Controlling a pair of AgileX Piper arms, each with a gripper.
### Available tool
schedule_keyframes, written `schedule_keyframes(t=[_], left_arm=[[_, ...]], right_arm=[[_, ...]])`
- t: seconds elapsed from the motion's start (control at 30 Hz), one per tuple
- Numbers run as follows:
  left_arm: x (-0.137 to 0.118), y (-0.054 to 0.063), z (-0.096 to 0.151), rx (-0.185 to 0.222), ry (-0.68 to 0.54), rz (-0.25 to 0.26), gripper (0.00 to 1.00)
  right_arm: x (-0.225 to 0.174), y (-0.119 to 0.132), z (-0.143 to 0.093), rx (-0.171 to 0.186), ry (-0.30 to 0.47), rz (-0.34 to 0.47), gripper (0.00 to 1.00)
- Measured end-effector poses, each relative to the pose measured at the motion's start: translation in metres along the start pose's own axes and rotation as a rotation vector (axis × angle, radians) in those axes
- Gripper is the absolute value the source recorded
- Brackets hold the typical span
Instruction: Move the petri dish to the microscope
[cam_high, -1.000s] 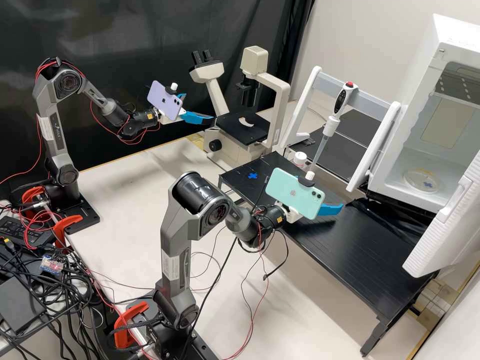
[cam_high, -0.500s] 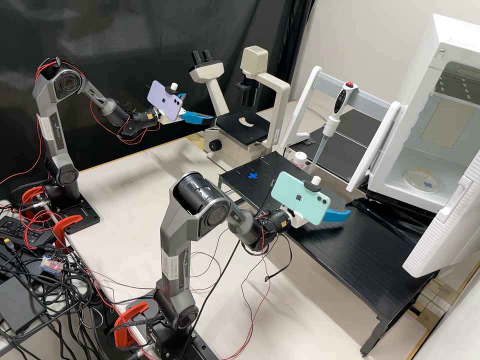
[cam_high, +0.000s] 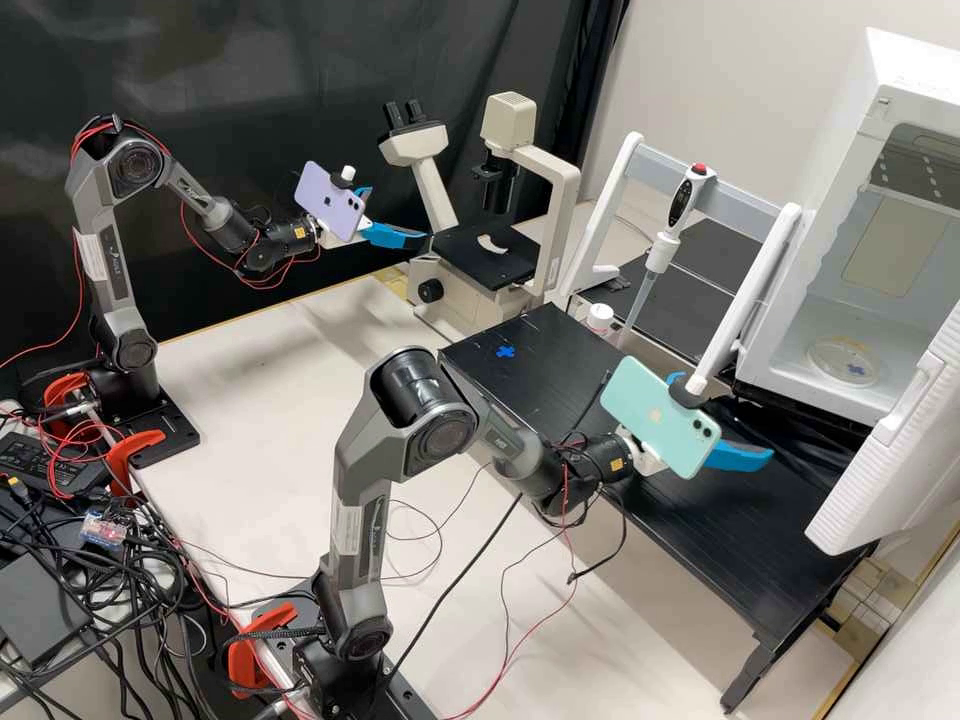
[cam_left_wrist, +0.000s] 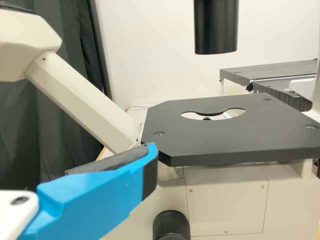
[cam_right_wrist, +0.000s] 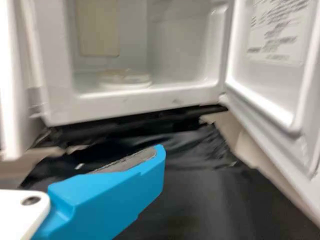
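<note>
Petri dish (cam_high: 834, 358) w/ blue mark (cam_high: 855, 369) in wht cabinet (cam_high: 905, 75)

The right tool (cam_high: 742, 457) has shifted over the black worktop (cam_high: 740, 570) toward the open white box (cam_high: 800, 395), its green phone (cam_high: 660, 418) riding along.

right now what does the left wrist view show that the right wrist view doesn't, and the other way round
Left wrist view: the microscope's flat black stage with its opening, the dark cylinder above it, the slanted cream tube and a dark curtain.

Right wrist view: the white chamber, its open door, and the petri dish on the chamber floor.

Both: a blue finger with a dark pad, the left arm's finger and the right arm's finger.
</note>
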Motion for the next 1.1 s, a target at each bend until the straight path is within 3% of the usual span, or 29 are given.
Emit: schedule_keyframes(t=[0.37,0.47,0.7,0.93,1.1], left_arm=[[0.0,0.0,0.0,0.0,0.0,0.0,1.0],[0.0,0.0,0.0,0.0,0.0,0.0,1.0],[0.0,0.0,0.0,0.0,0.0,0.0,1.0],[0.0,0.0,0.0,0.0,0.0,0.0,1.0],[0.0,0.0,0.0,0.0,0.0,0.0,1.0]], right_arm=[[0.069,0.027,-0.003,-0.021,-0.083,0.075,1.0],[0.084,0.038,-0.005,0.008,-0.094,0.112,1.0],[0.114,0.05,-0.012,0.037,-0.091,0.142,1.0],[0.152,0.038,-0.016,0.052,-0.071,0.046,1.0],[0.18,0.025,-0.022,0.009,-0.04,-0.03,1.0]])
